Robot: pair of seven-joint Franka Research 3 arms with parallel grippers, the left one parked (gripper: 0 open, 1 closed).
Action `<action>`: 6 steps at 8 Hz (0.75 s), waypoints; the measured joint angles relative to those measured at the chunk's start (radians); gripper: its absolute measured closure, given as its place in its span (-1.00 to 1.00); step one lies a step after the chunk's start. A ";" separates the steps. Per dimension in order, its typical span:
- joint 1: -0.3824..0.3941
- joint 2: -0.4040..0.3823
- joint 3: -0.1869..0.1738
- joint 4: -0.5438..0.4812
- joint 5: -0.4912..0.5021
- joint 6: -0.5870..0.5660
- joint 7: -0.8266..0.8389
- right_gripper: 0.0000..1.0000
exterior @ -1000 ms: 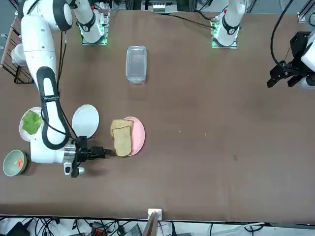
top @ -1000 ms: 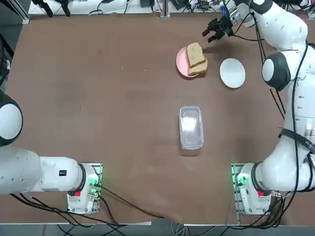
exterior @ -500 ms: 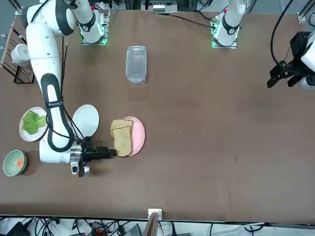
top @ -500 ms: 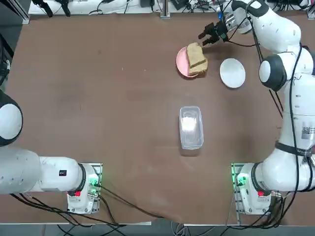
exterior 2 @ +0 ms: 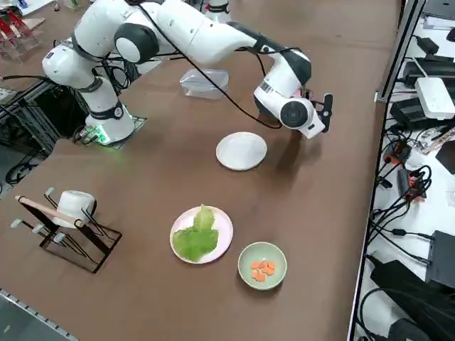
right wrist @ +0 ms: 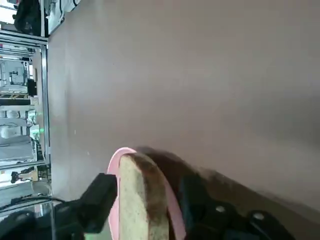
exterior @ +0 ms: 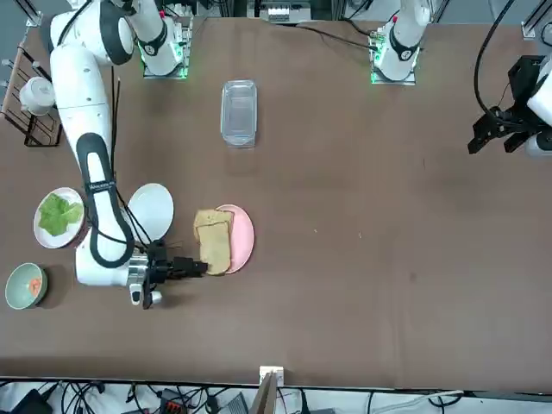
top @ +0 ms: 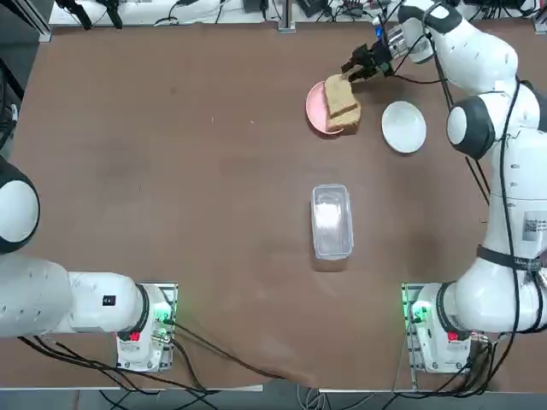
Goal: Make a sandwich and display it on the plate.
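Two squarish tan bread slices with darker brown crust (top: 341, 102) (exterior: 213, 241) (right wrist: 142, 197), overlapping, lie on the one round pink plate (top: 316, 109) (exterior: 241, 237) (right wrist: 120, 155) and overhang its rim on the side toward the white plate. No lettuce on them yet; crust dark along the edges, face pale tan. One small round plain white plate (top: 403, 126) (exterior: 150, 211) (exterior 2: 241, 150) sits bare just beside the pink plate, apart from it.

My right gripper (top: 358, 68) (exterior: 191, 267) (right wrist: 145, 205) is at the pink plate's far edge, low to the table, turned sideways. My fingers (right wrist: 97, 200) stand apart, one on each side of the upper slice's edge; in the wrist view the crust sits between them, and I cannot tell if they touch it.

One more round pale pink plate (exterior: 43, 235) (exterior 2: 224, 227) holding green lettuce leaves (exterior: 59, 214) (exterior 2: 195, 238) lies beyond the white plate from the pink plate. One small pale green bowl (exterior: 19, 285) (exterior 2: 262, 266) with orange bits is near the lettuce plate. One clear rectangular plastic container (top: 332, 221) (exterior: 239, 112) (exterior 2: 204, 82) sits well apart from the pink plate, toward mid-table. One dark wire rack with a white cup (exterior 2: 71, 206) (exterior: 38, 90) stands at the table edge.
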 joint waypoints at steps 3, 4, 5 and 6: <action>0.011 0.004 0.000 0.000 0.001 0.013 0.000 -0.47; 0.010 0.004 0.000 -0.001 0.001 0.011 0.000 -0.42; 0.009 0.005 0.000 -0.002 0.002 0.009 0.000 -0.40; 0.009 0.005 0.001 -0.004 0.005 0.007 0.000 -0.27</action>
